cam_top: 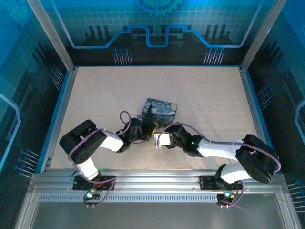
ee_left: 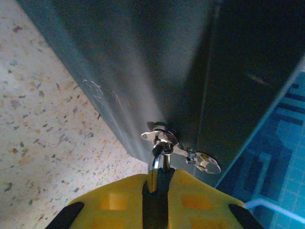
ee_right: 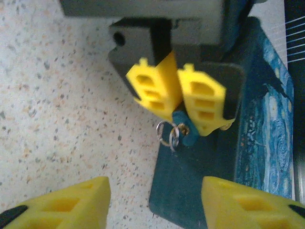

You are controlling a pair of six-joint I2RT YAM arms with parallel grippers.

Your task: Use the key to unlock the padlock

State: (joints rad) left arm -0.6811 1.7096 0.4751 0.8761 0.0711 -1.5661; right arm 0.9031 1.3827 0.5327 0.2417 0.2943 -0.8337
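- padlock (ee_right: pixel 185 130) first: clamped tight in left gripper (ee_left: pixel 156 186), at the tin's (ee_right: pixel 267 143) near edge
- right gripper (ee_right: pixel 155 191) just short of the tin, jaws spread wide
- key (ee_left: pixel 205 162) sits in the padlock's keyhole, its rings hanging

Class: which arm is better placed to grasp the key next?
Right: the right gripper is open, empty and facing the padlock, which the left gripper is shut on.

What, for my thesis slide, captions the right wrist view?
Left fingers pinch the blue padlock near the painted tin while the right fingers hover open.
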